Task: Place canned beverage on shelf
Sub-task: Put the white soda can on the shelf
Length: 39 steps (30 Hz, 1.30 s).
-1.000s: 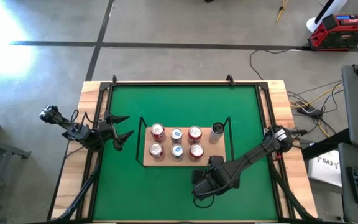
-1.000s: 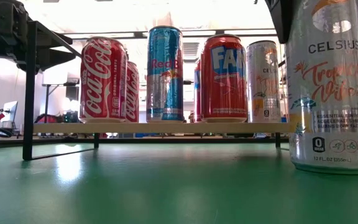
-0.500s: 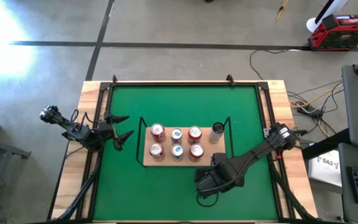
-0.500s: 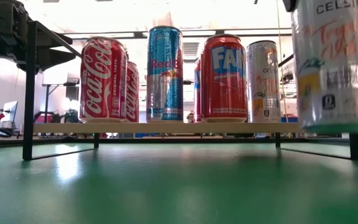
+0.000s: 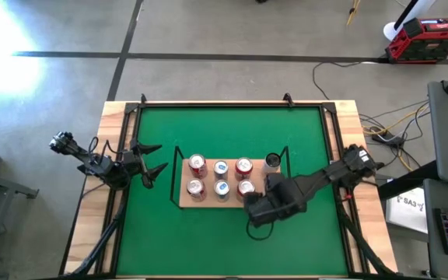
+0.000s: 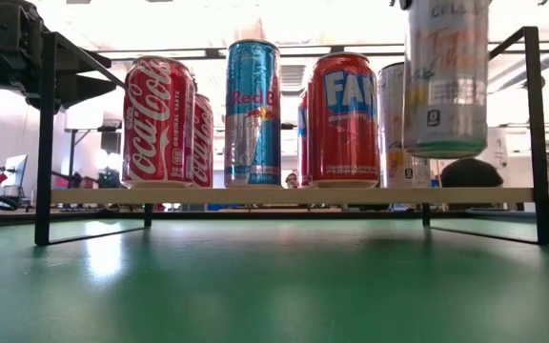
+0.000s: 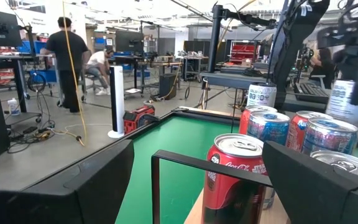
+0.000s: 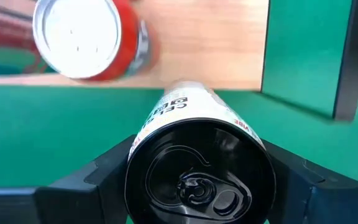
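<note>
right gripper (image 8: 197, 180) pinching the celsius can (image 6: 444, 76) above the shelf (image 6: 294, 195): lower it upright beside the fanta can (image 6: 343, 119); left gripper (image 5: 150, 162) spread.

The right gripper (image 8: 197, 180) fills the near part of the view, its dark jaws closed against both sides of a white can (image 8: 199, 163) seen end-on, with a black lid and pull tab facing the camera. Beyond it lies the green mat (image 8: 55, 134) on the tabletop, then the front edge of the shelf (image 8: 210, 46), a light-wood board. A red can (image 8: 86, 38) with a silver top stands on the board. A black wire upright (image 8: 347, 59) of the shelf frame rises at one end.
</note>
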Each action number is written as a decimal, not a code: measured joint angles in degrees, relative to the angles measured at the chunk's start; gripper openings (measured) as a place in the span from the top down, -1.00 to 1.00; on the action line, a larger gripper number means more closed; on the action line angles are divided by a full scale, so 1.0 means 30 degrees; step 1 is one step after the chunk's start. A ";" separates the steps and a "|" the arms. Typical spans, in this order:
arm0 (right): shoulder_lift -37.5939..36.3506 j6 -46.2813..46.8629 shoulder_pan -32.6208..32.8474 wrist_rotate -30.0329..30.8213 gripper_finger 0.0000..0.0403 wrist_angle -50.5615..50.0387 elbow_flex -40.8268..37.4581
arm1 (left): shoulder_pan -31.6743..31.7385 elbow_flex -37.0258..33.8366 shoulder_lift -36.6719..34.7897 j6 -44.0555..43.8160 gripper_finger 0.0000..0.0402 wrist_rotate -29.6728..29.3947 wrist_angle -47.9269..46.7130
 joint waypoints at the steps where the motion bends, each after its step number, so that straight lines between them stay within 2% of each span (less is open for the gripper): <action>1: -0.0023 -0.0424 -0.0220 -0.0105 -0.28 -0.0035 -0.0091 | -0.0003 0.0000 0.0000 -0.0006 -0.69 0.0000 0.0000; 11: -0.0175 -0.2917 -0.1896 -0.0763 -0.28 0.0030 -0.0902 | 0.0000 -0.0002 0.0005 0.0000 -0.69 0.0000 0.0000; 28: -0.1376 -0.2719 -0.2529 -0.1041 -0.28 -0.0022 -0.3293 | -0.0005 0.0000 0.0000 -0.0005 -0.69 0.0000 0.0000; 39: -0.1376 -0.2845 -0.2739 -0.0314 -0.28 0.0023 -0.3539 | -0.0005 0.0000 0.0007 0.0000 -0.69 0.0000 0.0000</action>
